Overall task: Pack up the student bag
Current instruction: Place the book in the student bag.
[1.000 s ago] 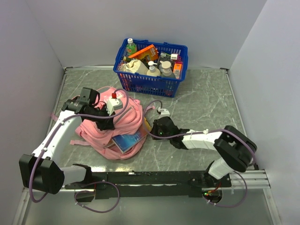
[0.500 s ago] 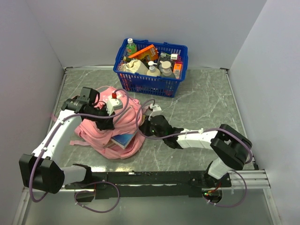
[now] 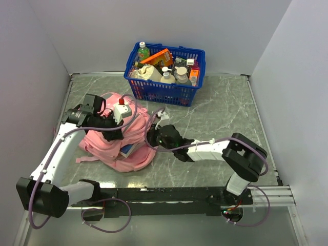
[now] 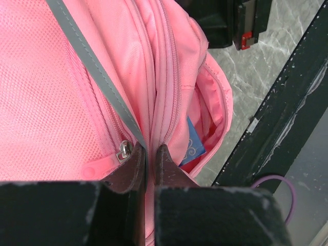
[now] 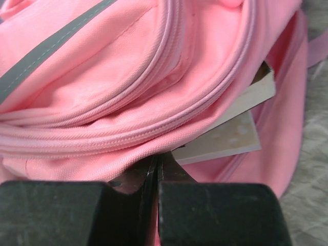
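The pink student bag point(image 3: 110, 146) lies on the table's left side, its main opening facing right. A blue-covered book point(image 3: 128, 149) sits mostly inside the opening. It also shows in the left wrist view point(image 4: 192, 146) and, as a pale edge, in the right wrist view point(image 5: 230, 133). My left gripper point(image 3: 116, 133) is shut on the bag's upper zip seam point(image 4: 150, 154), beside a metal zip pull point(image 4: 124, 150). My right gripper point(image 3: 156, 137) is shut, its tips point(image 5: 158, 161) pressed against the bag's opening edge point(image 5: 128, 138) right by the book.
A blue plastic basket point(image 3: 164, 91) with bottles and boxes stands at the back centre. Grey walls close in left, right and behind. The bag's pink straps point(image 3: 84, 156) trail to the left. The black rail point(image 4: 277, 133) runs along the near edge.
My right gripper has moved left against the bag, and the book has slid deeper into the opening. My left gripper has risen slightly with the seam.
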Robot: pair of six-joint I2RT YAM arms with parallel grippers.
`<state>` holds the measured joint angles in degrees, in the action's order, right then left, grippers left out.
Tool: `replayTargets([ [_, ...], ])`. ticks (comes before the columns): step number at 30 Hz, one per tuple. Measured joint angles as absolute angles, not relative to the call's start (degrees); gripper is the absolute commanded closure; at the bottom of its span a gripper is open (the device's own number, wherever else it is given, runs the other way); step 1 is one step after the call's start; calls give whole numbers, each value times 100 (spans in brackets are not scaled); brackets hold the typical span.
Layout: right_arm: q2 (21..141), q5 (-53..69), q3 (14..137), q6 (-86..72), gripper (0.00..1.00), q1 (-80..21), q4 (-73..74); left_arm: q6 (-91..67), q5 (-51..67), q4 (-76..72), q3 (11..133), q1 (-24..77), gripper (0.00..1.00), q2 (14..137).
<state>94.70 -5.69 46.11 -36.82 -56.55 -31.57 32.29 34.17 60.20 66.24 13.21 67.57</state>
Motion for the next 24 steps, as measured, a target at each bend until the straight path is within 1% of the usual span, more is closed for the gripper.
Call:
replayTargets([
  [4, 9347, -322, 4191, -3745, 96, -5743, -3653, 3236, 3492, 6075, 6624, 1330, 99, 6792],
  [9, 8812, 67, 3723, -3594, 96, -6228, -4130, 3135, 3732, 5857, 6493, 1393, 99, 6807],
  [13, 8562, 242, 3548, -3371, 98, -6578, -4517, 3081, 3852, 5791, 6488, 1431, 99, 6812],
  [20, 9054, 419, 3874, -3087, 100, -6587, -4482, 3076, 3940, 5850, 6582, 1435, 99, 6899],
  [24, 8705, 388, 3559, -2947, 100, -6587, -4438, 3079, 3913, 5857, 6602, 1435, 99, 6888],
])
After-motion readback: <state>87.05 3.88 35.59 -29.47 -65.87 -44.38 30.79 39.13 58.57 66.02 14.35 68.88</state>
